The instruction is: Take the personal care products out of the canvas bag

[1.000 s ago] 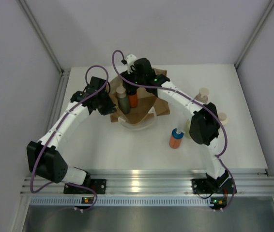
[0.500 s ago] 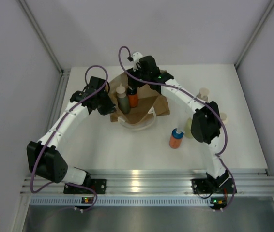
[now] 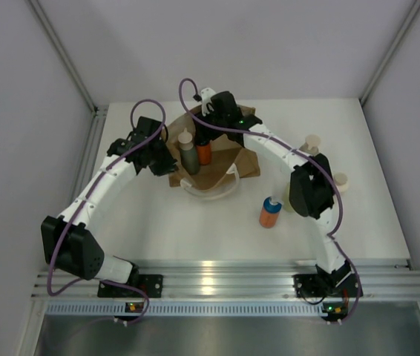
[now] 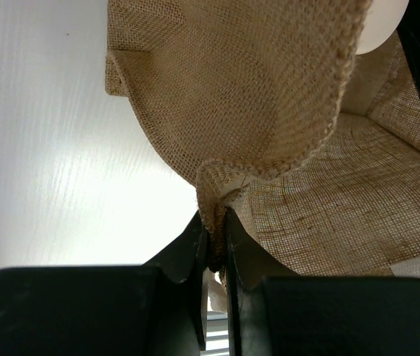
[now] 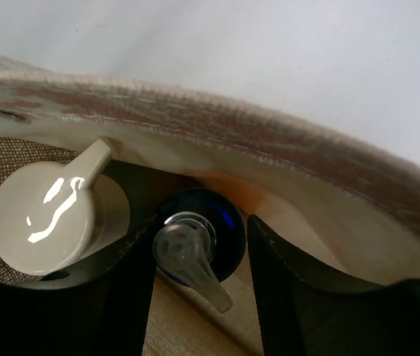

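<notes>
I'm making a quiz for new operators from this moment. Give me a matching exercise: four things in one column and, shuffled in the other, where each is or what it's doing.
1. left gripper
2. right gripper
3. dark grey bottle
4. nearer orange bottle

a. stands on the table, outside the bag
b. fingers either side of a blue cap
c. shut on the bag's edge
d. stands in the bag

Pairs: 1-c, 2-b, 3-d, 4-a
</notes>
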You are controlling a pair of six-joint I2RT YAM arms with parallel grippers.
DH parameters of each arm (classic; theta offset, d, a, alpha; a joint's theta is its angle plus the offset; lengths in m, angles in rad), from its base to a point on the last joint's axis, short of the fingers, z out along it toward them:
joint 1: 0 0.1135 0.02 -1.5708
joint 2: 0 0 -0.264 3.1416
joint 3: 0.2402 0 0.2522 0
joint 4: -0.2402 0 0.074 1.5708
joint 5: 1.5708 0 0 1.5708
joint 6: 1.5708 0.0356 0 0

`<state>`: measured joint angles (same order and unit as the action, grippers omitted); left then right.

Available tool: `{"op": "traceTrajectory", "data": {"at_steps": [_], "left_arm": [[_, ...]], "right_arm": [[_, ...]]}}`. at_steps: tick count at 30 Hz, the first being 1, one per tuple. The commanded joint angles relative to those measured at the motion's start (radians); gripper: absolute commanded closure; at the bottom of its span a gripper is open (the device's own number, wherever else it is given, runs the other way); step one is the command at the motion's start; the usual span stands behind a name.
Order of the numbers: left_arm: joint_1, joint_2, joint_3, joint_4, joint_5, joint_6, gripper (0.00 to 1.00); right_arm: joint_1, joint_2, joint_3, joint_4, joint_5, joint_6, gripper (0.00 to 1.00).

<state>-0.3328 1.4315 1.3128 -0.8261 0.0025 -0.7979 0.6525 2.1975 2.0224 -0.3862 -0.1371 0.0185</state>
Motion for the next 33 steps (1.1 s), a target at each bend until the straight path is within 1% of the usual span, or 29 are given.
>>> {"op": "traceTrajectory", "data": {"at_steps": [1, 2, 4, 7, 8, 9, 10, 11, 12, 13, 20, 30, 33], "left_arm": [[0.018, 0.027, 0.017, -0.056, -0.038, 0.028, 1.00], [0.018, 0.029, 0.019, -0.057, -0.038, 0.031, 1.00], [0.023, 0.030, 0.022, -0.062, -0.039, 0.035, 1.00], [0.026, 0.029, 0.020, -0.062, -0.042, 0.035, 1.00], [0.028, 0.029, 0.017, -0.062, -0.042, 0.035, 1.00], [0.028, 0.029, 0.017, -0.062, -0.042, 0.035, 1.00], [0.029, 0.029, 0.014, -0.062, -0.041, 0.035, 1.00], [0.029, 0.029, 0.013, -0.062, -0.042, 0.032, 1.00], [0.029, 0.027, 0.011, -0.061, -0.042, 0.032, 1.00], [0.029, 0.026, 0.008, -0.062, -0.042, 0.031, 1.00], [0.031, 0.035, 0.008, -0.061, -0.044, 0.025, 1.00], [0.031, 0.046, 0.008, -0.062, -0.038, 0.028, 1.00], [0.031, 0.053, 0.016, -0.061, -0.036, 0.032, 1.00]], "right_arm": [[0.018, 0.021, 0.002, 0.020, 0.008, -0.011, 0.52], [0.019, 0.025, 0.005, 0.020, 0.013, -0.009, 0.57], [0.019, 0.030, 0.009, 0.020, 0.021, -0.011, 0.59], [0.022, 0.027, 0.007, 0.020, 0.028, -0.011, 0.67], [0.021, 0.024, 0.007, 0.020, 0.028, -0.011, 0.74], [0.022, 0.019, 0.006, 0.020, 0.028, -0.011, 0.79], [0.022, -0.001, -0.005, 0.021, 0.030, -0.009, 0.88], [0.024, -0.010, -0.010, 0.029, 0.030, -0.009, 0.91], [0.024, -0.024, -0.016, 0.032, 0.031, -0.011, 0.97], [0.024, -0.056, -0.025, 0.035, 0.033, -0.009, 1.00], [0.024, -0.199, -0.028, 0.035, 0.045, 0.006, 1.00], [0.024, -0.404, -0.079, 0.032, 0.033, -0.011, 1.00], [0.024, -0.499, -0.102, 0.032, 0.027, -0.011, 1.00]]}}
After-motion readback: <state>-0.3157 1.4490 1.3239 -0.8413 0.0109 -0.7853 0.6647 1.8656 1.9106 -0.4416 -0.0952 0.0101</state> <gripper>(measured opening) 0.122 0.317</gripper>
